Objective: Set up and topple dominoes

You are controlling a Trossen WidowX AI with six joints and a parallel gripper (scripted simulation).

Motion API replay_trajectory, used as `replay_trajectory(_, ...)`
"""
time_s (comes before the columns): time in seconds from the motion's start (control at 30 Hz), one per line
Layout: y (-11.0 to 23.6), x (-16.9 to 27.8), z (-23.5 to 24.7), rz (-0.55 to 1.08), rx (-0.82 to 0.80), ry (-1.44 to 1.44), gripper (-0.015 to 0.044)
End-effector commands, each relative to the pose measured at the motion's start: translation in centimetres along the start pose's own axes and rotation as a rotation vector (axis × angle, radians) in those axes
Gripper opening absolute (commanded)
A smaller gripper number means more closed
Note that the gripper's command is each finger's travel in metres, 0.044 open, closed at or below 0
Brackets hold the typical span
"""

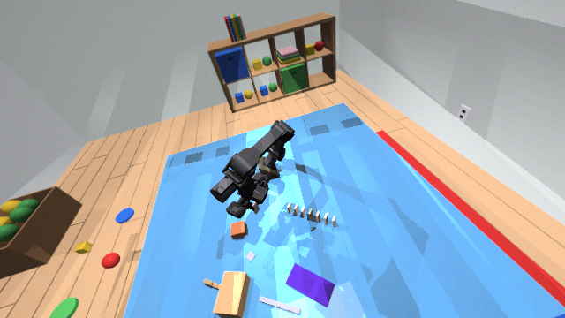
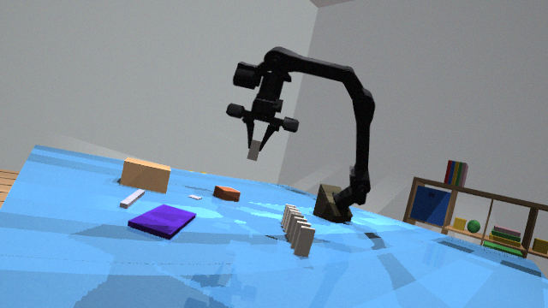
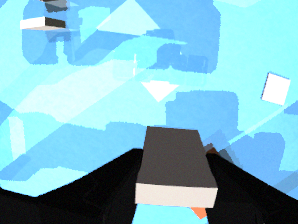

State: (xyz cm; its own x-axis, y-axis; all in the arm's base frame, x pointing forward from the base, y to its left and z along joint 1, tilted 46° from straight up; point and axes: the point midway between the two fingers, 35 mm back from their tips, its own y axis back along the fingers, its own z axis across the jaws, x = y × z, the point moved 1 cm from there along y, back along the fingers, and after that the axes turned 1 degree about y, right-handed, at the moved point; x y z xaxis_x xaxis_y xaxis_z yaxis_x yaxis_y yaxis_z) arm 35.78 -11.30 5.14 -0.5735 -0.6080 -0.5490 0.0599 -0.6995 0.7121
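Note:
My gripper (image 1: 254,205) (image 2: 255,146) (image 3: 173,161) is shut on a domino (image 1: 256,208) (image 2: 253,152) (image 3: 175,160), dark-faced with a pale edge in the wrist view. The domino hangs well above the blue mat, slightly tilted in the exterior view. Several pale dominoes stand upright in an evenly spaced row; the end one nearest the exterior view (image 1: 334,221) (image 2: 304,242) and the opposite end one (image 1: 290,208) are upright. Part of the row shows at the wrist view's upper left (image 3: 42,24). The held domino is apart from the row.
An orange block (image 1: 238,229) (image 2: 227,193) and a small pale flat tile (image 1: 251,256) (image 2: 195,197) (image 3: 276,89) lie on the mat. Farther from the arm's base are a purple slab (image 1: 310,284) (image 2: 163,221), a pale bar (image 1: 279,305) (image 2: 132,198) and a tan block (image 1: 231,293) (image 2: 145,176).

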Motion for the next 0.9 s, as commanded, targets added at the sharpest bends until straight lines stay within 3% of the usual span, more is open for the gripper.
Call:
replay_trajectory(0.0,0.6,-1.8,4.6,0.010,-0.014,0.031,0.0107)
replay_trajectory(0.2,0.1,-2.9,11.3,0.016,-0.032,0.062,0.0107)
replay_trajectory(0.5,-0.3,-2.9,11.5,0.016,-0.032,0.063,0.0107)
replay_trajectory(0.87,-5.2,-3.1,11.0,0.020,-0.026,0.063,0.0107)
